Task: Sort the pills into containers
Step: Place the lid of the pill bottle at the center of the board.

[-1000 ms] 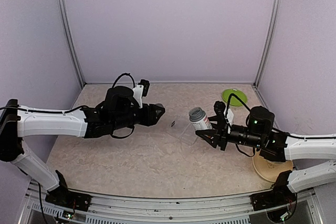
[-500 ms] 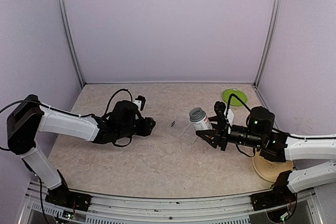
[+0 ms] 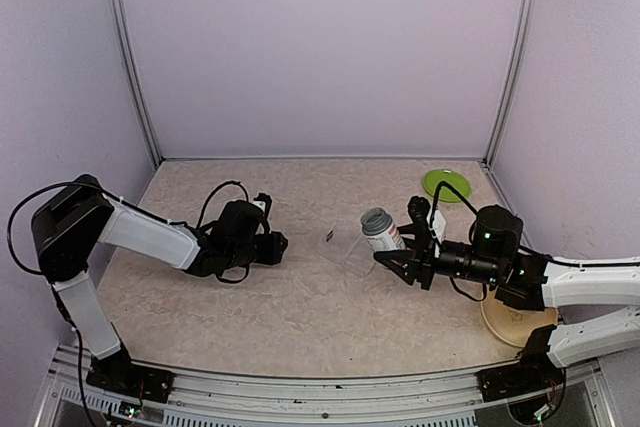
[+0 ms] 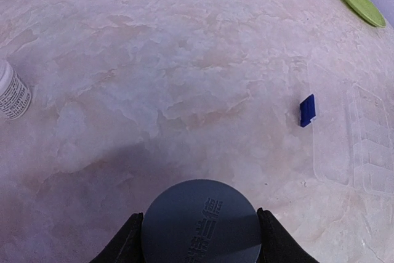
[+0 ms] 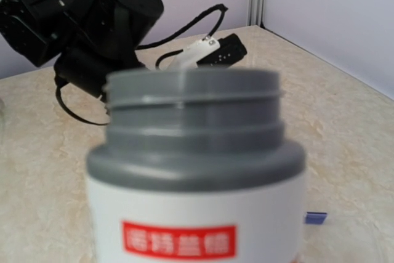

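Far back, 2 o'clock: green plate. Dark cap clamped in left claw; right claw seemingly gripping open white pill bottle. Tiny blue latch on the edge of clear pill box.

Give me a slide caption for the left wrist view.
Left gripper grips a dark cap; a blue latch sits on the edge of the clear pill box.

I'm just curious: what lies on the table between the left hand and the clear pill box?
Just bare tabletop; the small dark blue piece is the pill box's own latch. The left wrist view shows it, beyond the left hand.
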`<state>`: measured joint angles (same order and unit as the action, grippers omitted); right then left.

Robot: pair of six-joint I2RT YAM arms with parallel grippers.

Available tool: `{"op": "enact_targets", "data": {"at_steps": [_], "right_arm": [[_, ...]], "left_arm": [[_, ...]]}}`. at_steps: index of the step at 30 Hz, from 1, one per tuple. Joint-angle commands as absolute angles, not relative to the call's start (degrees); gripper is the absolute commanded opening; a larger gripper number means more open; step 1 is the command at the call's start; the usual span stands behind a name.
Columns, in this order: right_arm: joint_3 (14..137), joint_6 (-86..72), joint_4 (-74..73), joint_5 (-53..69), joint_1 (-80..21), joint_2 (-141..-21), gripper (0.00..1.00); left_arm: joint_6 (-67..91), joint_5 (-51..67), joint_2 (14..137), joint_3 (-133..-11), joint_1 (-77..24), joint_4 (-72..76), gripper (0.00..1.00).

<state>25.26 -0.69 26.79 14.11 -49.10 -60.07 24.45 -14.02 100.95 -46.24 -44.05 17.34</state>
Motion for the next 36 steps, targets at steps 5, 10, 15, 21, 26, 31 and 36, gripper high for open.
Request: {"op": "enact_targets", "data": {"at_steps": [5,10,15,21,26,31,36], "right_arm": [[24.6,-0.6,28.7,13.8,-48.9,-58.7,0.27],[24.4,-0.7,28.8,13.9,-48.9,-58.9,0.27],[24.5,-0.7,29.0,13.9,-48.8,-59.2,0.27],[24.5,-0.7,28.9,13.8,-48.9,-59.4,0.28],[24.6,-0.7,29.1,13.9,-48.9,-59.6,0.28],[24.7,-0.6,29.1,13.9,-48.9,-59.9,0.28],[24.7,-0.5,29.1,13.9,-48.8,-60.0,0.28]], "left_arm": [[25.4,-14.8,104.1,-46.0,-41.7,18.6,0.33],[25.9,-14.6,105.5,-46.1,-40.4,17.6,0.36],[26.5,-14.2,106.7,-45.9,-39.8,17.4,0.37],[26.7,-14.2,107.3,-45.6,-39.4,17.5,0.38],[26.9,-14.3,107.1,-45.3,-39.3,17.5,0.46],[27.1,-14.3,106.7,-45.0,-39.3,17.5,0.52],[27.3,-14.1,106.1,-44.7,-39.3,17.5,0.56]]}}
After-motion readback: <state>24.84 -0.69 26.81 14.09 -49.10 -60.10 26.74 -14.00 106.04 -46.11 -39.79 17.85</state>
